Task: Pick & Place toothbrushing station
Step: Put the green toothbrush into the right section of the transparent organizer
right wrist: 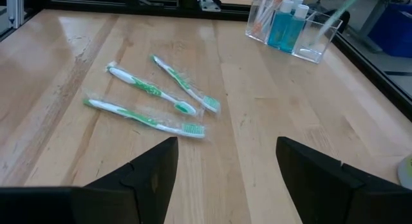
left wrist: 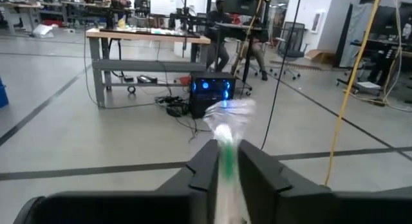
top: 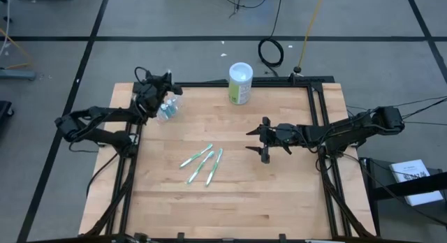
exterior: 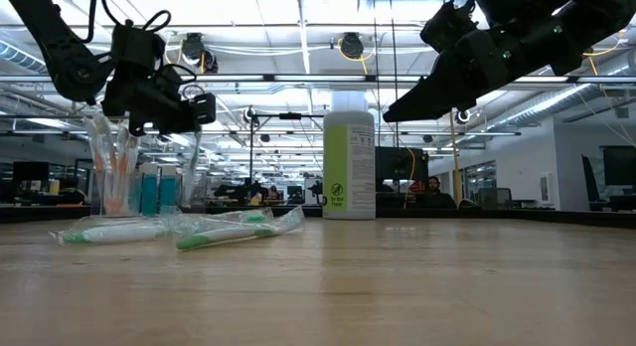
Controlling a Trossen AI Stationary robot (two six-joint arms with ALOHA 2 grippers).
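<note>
Clear cup [right wrist: 293, 28] with brushes, tubes

Left pincer [top: 165, 96] nearly closed; right pincer [top: 257, 141] agape.

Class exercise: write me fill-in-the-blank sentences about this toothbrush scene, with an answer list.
1. ____ wrapped toothbrushes lie loose on the table.
2. The left gripper pinches a wrapped ____ over the clear plastic cup.
3. The right gripper hovers with jaws ____.
4. The green-and-white canister stands at the table's ____ edge.

Answers: three; toothbrush; open; far
</note>
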